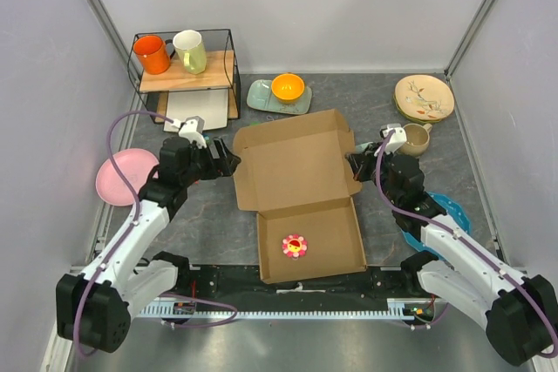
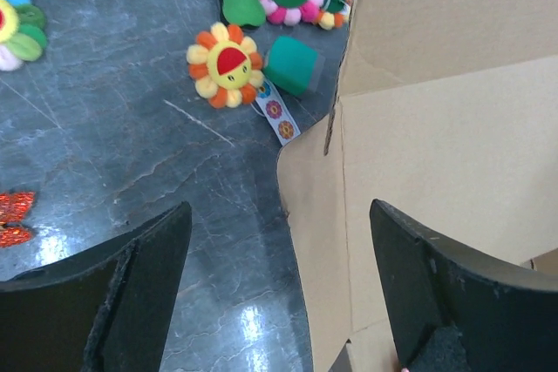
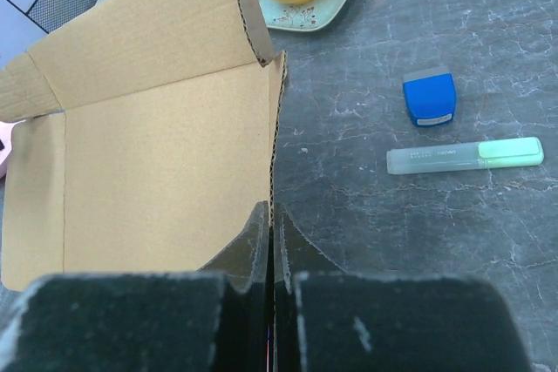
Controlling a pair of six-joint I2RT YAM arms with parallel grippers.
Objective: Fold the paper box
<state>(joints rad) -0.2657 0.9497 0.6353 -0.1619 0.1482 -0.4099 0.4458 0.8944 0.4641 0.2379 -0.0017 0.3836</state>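
Note:
The paper box [image 1: 292, 167] is a brown cardboard mailer lying open in the middle of the table, with its tray part [image 1: 324, 219] nearer the arms. My left gripper [image 1: 228, 163] is open at the box's left edge. In the left wrist view [image 2: 279, 211] the edge of the box's left side flap [image 2: 410, 172] stands between the jaws, untouched. My right gripper [image 1: 353, 165] is shut on the box lid's right side flap. In the right wrist view [image 3: 272, 215] the corrugated edge [image 3: 275, 128] runs straight into the closed fingers. A small flower toy [image 1: 295, 246] lies inside the tray part.
Behind the box are a wire rack [image 1: 228, 63] with an orange mug [image 1: 153, 54] and a pale mug [image 1: 192, 51], a white sheet [image 1: 196, 111] and an orange bowl [image 1: 287, 87]. A pink plate [image 1: 126, 176] lies left. A beige plate [image 1: 423, 98], a mug [image 1: 416, 138] and a blue plate [image 1: 449, 211] lie right.

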